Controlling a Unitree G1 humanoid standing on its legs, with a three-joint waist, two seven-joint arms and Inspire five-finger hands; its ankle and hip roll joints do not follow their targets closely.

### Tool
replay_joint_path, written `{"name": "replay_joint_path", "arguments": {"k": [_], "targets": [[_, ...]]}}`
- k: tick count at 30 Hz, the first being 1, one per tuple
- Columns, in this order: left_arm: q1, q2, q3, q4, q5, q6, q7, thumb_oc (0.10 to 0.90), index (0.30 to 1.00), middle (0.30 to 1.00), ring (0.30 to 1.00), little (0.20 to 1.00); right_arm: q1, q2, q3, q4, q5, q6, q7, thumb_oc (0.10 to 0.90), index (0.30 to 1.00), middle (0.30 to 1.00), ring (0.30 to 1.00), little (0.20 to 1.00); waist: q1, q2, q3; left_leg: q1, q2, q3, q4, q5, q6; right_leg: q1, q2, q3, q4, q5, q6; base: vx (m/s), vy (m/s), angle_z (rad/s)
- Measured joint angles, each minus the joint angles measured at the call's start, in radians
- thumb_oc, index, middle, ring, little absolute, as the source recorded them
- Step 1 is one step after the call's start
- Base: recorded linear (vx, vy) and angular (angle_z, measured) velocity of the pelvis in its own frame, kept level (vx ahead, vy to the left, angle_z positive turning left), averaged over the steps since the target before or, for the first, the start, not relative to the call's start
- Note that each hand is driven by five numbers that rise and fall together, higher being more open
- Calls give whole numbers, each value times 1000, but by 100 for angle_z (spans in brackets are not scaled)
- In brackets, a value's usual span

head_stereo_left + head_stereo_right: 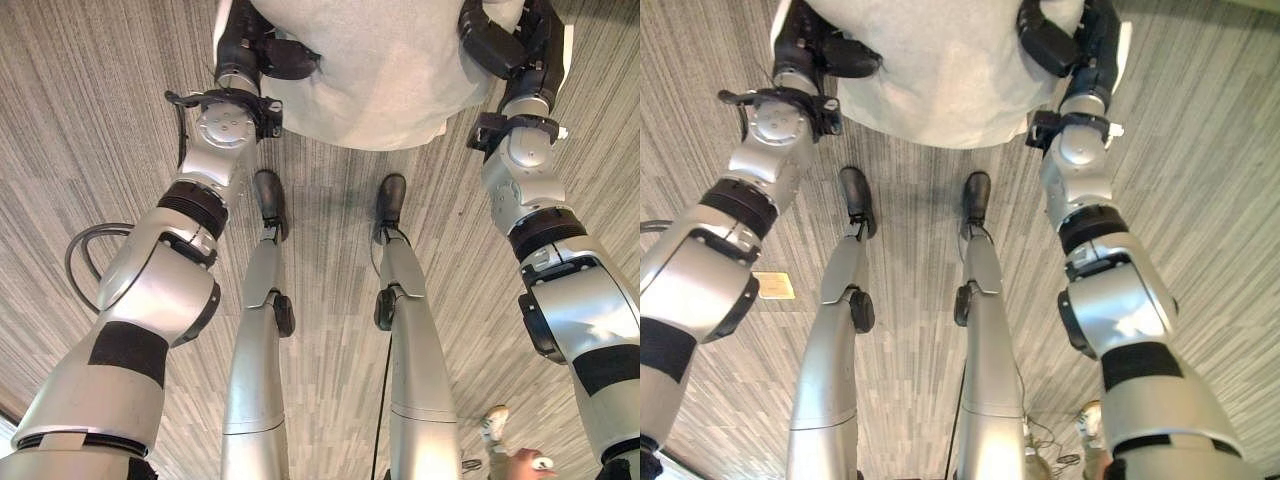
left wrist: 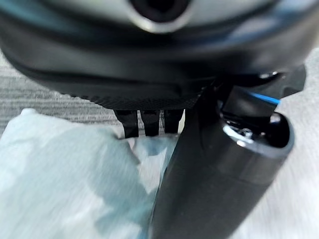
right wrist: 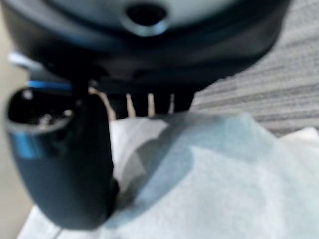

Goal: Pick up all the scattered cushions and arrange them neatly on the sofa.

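Cushion (image 1: 365,70), pale grey, is being held up off the floor (image 1: 90,120) between both hands, ahead of the robot. Left hand (image 1: 262,52) is being pinched onto one edge, thumb against fingers through the fabric. Right hand (image 1: 500,45) is being clamped likewise on the opposite edge. Carrying step judged under way. Next: sofa to be faced, cushion to be set down squarely.

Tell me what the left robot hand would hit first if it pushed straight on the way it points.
The pale cushion: the left robot hand already grips its edge, fingers curled into the fabric. Straight on means deeper into that cushion, though depth is unclear.
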Motion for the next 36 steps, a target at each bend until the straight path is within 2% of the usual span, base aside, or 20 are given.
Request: {"name": "replay_joint_path", "arguments": {"k": [6,9,10,11,13,14,15,17,19,21,22,23,24,25,26,27,28,30,34,36], "targets": [[19,2,1,12,83,24,94,400,300,300,300,300,47,26,29,-97,-8,12,-35,400,300,300,300,300,-24,0,0,19,3,4,12,-7,6,30,3,5,-13,5,4,5,-9,-3],[95,4,25,-45,93,26,145,400,300,300,300,300,147,51,9,-202,-13,7,-63,400,300,300,300,300,-44,-8,7,82,2,10,-5,-7,6,96,2,7,-37,12,7,-29,-16,-1],[158,15,58,-130,99,36,172,400,300,300,300,300,233,73,-13,-259,-19,16,-71,400,300,300,300,300,-52,-31,44,175,1,20,-31,-6,6,177,-1,7,-44,13,6,-70,-28,1],[241,19,96,-228,112,35,192,400,300,300,300,300,304,91,-40,-308,-31,14,-78,400,300,300,300,300,-53,-41,73,256,-2,21,-58,-3,4,250,-5,3,-60,13,6,-65,-4,5],[391,7,119,-349,140,12,217,400,300,300,300,300,444,113,-53,-340,-58,7,-81,400,300,300,300,300,-53,-40,69,364,-7,19,-102,1,2,356,-9,-11,-94,12,6,-35,22,6],[500,-13,130,-416,160,-11,227,400,300,300,300,300,563,119,-64,-370,-70,6,-80,400,300,300,300,300,-51,-40,17,409,-12,19,-129,1,1,397,-13,-22,-114,9,7,-11,12,6],[573,-22,144,-487,185,-21,229,400,300,300,300,300,644,132,-83,-415,-85,2,-79,400,300,300,300,300,-52,-40,12,461,-17,15,-152,2,1,450,-15,-24,-136,8,8,-20,5,6],[619,-49,157,-522,195,-35,228,400,300,300,300,300,713,139,-96,-441,-88,-4,-78,400,300,300,300,300,-54,-38,-1,511,-22,12,-167,2,1,507,-18,-34,-160,11,11,0,5,7],[702,-84,179,-573,192,-34,222,400,300,300,300,300,815,167,-120,-486,-87,7,-76,400,300,300,300,300,-54,-47,36,683,-28,5,-218,9,6,689,-22,-56,-216,17,12,67,62,11],[813,-82,188,-638,181,-39,203,400,300,300,300,300,909,174,-128,-546,-88,6,-58,400,300,300,300,300,-52,-50,21,809,-32,3,-265,9,5,820,-24,-76,-274,27,13,192,196,3],[858,-61,200,-673,167,-37,182,400,300,300,300,300,928,172,-141,-585,-91,32,-48,400,300,300,300,300,-50,-59,69,935,-35,11,-277,4,9,942,-31,-83,-280,27,13,281,197,-6],[886,-56,201,-673,162,-35,175,400,300,300,300,300,940,176,-148,-592,-101,46,-39,400,300,300,300,300,-47,-63,84,1011,-36,20,-292,-1,9,1010,-33,-91,-281,27,13,199,131,-17],[985,-71,195,-677,156,-35,165,400,300,300,300,300,1021,176,-148,-612,-138,50,-25,400,300,300,300,300,-44,-51,-9,1085,-38,29,-340,-6,8,1064,-36,-118,-302,22,21,87,69,-19],[1026,-81,194,-686,156,-39,158,400,300,300,300,300,1066,167,-148,-637,-159,46,-19,400,300,300,300,300,-35,-36,-67,1102,-40,31,-352,-12,8,1074,-37,-131,-305,21,22,239,205,-15],[1053,-91,194,-700,156,-60,149,400,300,300,300,300,1103,165,-154,-641,-191,7,-11,400,300,300,300,300,-22,-43,-151,1103,-55,32,-352,-35,8,1073,-51,-142,-320,-13,28,236,205,0],[1046,-75,197,-710,155,-66,148,400,300,300,300,300,1092,158,-165,-652,-199,14,-12,400,300,300,300,300,-22,-44,-162,1097,-75,41,-327,-49,28,1078,-65,-150,-306,-12,44,324,231,14],[1033,-75,197,-718,156,-65,146,400,300,300,300,300,1070,162,-186,-674,-220,52,-12,400,300,300,300,300,-32,-30,-144,1113,-60,59,-281,-81,67,1077,-71,-162,-231,-17,42,202,28,-1],[1054,-77,208,-717,156,-62,147,400,300,300,300,300,1066,173,-195,-675,-255,76,-14,400,300,300,300,300,-25,-23,-143,1230,-56,88,-334,-88,63,1095,-86,-189,-160,-18,41,355,-29,-37],[1050,-77,232,-726,168,-61,147,400,300,300,300,300,1052,181,-207,-684,-278,79,-14,400,300,300,300,300,-27,-20,-155,1298,-45,107,-401,-88,64,1083,-58,-249,-286,-21,59,494,-124,-29],[1050,-80,238,-710,171,-42,147,400,300,300,300,300,1062,189,-204,-704,-285,108,-20,400,300,300,300,300,-55,-27,-159,1318,-37,95,-406,-85,53,1087,-34,-272,-386,-6,47,535,-235,19]]}}
